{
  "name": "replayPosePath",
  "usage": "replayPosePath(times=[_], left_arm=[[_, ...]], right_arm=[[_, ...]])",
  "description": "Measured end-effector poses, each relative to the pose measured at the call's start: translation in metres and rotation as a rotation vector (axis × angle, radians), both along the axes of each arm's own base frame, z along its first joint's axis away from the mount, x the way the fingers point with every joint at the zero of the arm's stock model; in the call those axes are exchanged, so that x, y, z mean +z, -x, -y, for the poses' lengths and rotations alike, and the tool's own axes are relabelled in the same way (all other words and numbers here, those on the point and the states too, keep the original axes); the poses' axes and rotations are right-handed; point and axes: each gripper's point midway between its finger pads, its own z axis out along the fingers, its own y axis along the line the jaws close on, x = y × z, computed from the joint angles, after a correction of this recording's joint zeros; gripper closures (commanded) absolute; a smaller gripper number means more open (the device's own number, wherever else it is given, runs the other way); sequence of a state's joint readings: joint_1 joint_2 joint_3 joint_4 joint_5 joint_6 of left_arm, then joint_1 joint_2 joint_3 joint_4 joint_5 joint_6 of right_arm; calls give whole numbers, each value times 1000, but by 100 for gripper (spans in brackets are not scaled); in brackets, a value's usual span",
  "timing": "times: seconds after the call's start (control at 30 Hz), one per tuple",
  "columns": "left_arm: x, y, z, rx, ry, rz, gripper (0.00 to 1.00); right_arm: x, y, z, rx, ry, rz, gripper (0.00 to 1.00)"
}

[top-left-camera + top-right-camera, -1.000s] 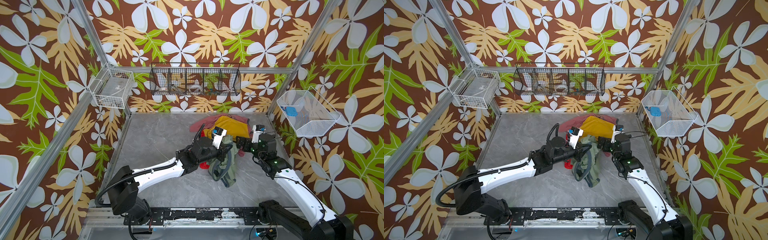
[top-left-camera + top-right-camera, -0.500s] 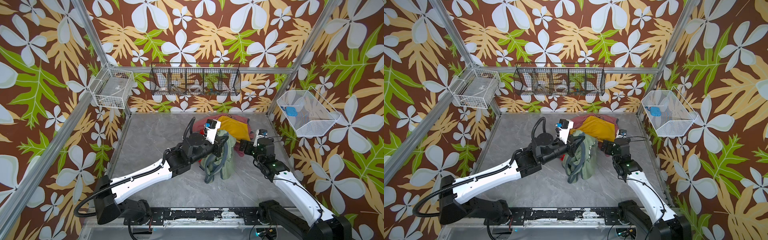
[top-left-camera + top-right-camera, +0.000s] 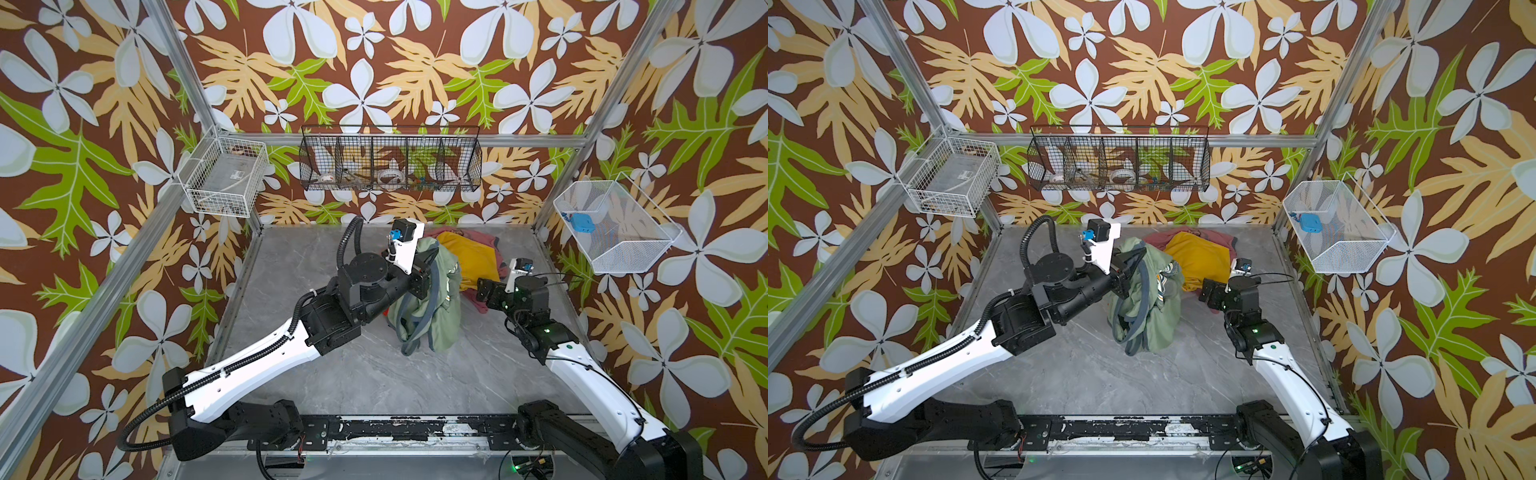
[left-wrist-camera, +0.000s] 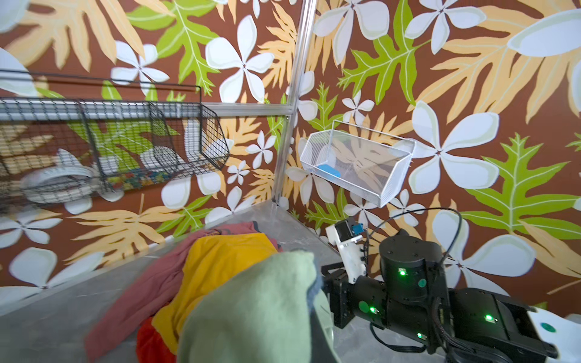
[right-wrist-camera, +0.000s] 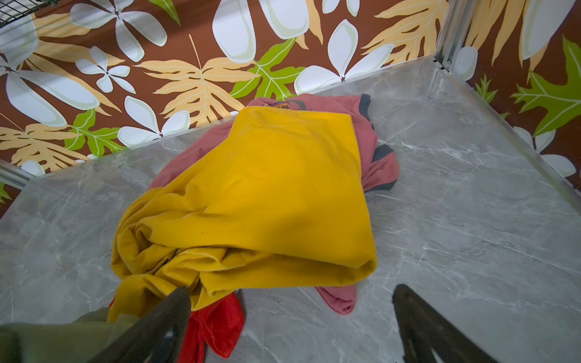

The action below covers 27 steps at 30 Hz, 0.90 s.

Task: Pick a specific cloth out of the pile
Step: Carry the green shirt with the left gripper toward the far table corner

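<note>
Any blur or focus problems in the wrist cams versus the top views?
Left wrist view: the olive-green fabric cloth, close to the lens, is soft and out of focus; the black wire basket looks smeared. Right wrist view: right gripper dark and blurred, mustard-yellow cloth sharp. Both top views: crisp, evenly lit, no obvious glare.

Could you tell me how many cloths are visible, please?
4: olive-green cloth hanging from the left claw; mustard-yellow cloth atop the dusty-pink cloth; red cloth peeking beneath the yellow. Others may be hidden.
</note>
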<state>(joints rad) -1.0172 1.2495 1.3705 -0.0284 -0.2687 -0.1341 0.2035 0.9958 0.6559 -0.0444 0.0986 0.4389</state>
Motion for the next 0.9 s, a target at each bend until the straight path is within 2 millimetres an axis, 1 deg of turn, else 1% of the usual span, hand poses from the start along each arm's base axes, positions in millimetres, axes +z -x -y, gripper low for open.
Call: replayPosePath(times=[0.1,0.2,0.43,0.53,0.6,0.7,0.87,0.9], left_arm=[[7,-6,-17,84,-30,28,100],[10,-13,-40,193,-69,48,100],[-1,-32,-119,462,-119,24,100],[-7,-38,-148,560,-143,10,100],[-13,-42,-164,620,-160,1,100],[-26,-51,-187,700,-205,-9,100],[-54,-79,-234,831,-264,-65,100],[-60,-84,-241,846,-278,-77,100]], right_arm=[[-1,0,-3,16,-11,-3,1],[-2,-1,-4,19,-16,-4,1],[-3,-2,-8,33,-35,-7,1],[-4,-3,-9,32,-43,-9,2],[-6,-4,-10,38,-47,-15,2],[-8,-5,-13,50,-56,-20,2],[-7,-6,-15,56,-67,-18,3],[-6,-6,-16,58,-69,-17,3]])
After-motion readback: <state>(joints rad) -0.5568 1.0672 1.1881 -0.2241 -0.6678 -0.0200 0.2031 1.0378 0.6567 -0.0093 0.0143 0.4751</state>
